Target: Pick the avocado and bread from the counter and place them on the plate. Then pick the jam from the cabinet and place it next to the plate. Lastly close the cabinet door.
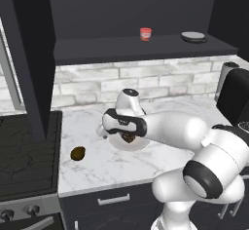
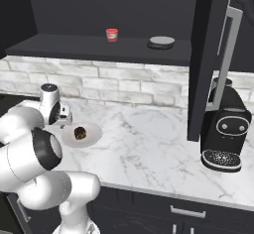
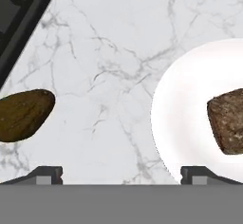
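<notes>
Bread [image 3: 230,121] sits on the plate [image 3: 182,109]; my gripper [image 3: 121,173] hangs spread and empty. Avocado [image 3: 21,115] lies on the counter [image 3: 109,42] beside the plate — I should centre over it before descending.

Even, soft, shadowless rendered light
</notes>
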{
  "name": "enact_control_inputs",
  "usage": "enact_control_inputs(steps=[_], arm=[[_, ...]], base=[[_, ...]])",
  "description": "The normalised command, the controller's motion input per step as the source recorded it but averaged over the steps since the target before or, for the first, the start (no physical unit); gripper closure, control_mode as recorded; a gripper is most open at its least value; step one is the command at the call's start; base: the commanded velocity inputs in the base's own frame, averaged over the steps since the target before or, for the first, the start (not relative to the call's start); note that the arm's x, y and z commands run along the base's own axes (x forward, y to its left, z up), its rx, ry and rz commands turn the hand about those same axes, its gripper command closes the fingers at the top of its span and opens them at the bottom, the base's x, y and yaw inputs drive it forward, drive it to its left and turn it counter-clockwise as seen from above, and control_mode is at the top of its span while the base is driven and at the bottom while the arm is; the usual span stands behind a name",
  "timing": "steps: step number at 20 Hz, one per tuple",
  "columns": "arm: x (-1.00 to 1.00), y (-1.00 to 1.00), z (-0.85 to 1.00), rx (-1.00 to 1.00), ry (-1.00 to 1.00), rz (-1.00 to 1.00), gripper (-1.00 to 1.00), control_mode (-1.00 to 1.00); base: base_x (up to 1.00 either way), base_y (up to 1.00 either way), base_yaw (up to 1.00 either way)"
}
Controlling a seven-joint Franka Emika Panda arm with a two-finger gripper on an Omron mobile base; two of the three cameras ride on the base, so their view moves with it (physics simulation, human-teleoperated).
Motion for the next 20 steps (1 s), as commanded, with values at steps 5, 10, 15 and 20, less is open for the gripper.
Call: enact_control_inputs(steps=[5, 10, 15, 20], arm=[[-0.06, 0.77, 0.0, 0.05, -0.01, -0.07, -1.0, -1.0], [-0.14, 0.35, 0.0, 0.11, 0.01, -0.04, -1.0, -1.0], [-0.09, 0.24, 0.06, 0.08, 0.0, -0.02, -1.0, -1.0], [-0.07, 0.08, 0.02, 0.06, 0.0, 0.0, -1.0, -1.0]], base=[[0.0, 0.0, 0.0], [0.0, 0.0, 0.0], [0.0, 0.0, 0.0], [0.0, 0.0, 0.0]])
